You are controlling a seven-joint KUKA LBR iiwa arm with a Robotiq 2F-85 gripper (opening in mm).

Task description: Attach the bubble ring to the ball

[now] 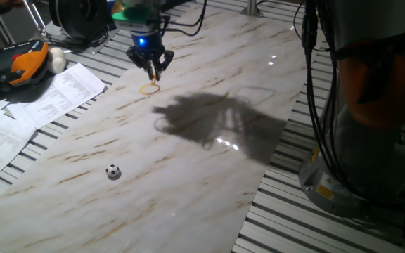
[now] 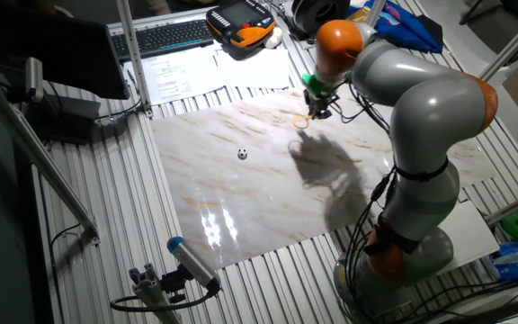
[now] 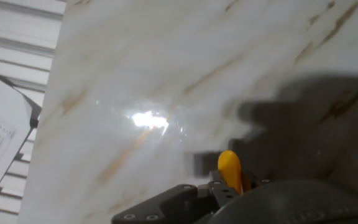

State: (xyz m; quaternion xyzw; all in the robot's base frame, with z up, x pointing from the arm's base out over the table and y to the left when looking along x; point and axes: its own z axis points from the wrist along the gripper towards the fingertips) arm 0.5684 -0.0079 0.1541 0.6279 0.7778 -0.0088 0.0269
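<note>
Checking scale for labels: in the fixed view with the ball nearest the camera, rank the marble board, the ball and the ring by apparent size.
1. Marble board
2. Ring
3. Ball
Ring and ball look nearly alike; the ball's nearness makes that order unsure.

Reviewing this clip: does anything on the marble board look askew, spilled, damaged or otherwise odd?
Nothing stands out. The gripper is holding up the bubble ring, whose handle shows between the fingers in the hand view. The ball sits alone on the marble board. Nothing looks spilled or broken; the dark patch is the arm's shadow.

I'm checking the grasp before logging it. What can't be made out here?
- Hand view: ring loop cut off by the gripper body; ball outside the frame.
- Fixed views: fingers' grip on the ring too small to confirm.
- Ball pattern is tiny in both.
</note>
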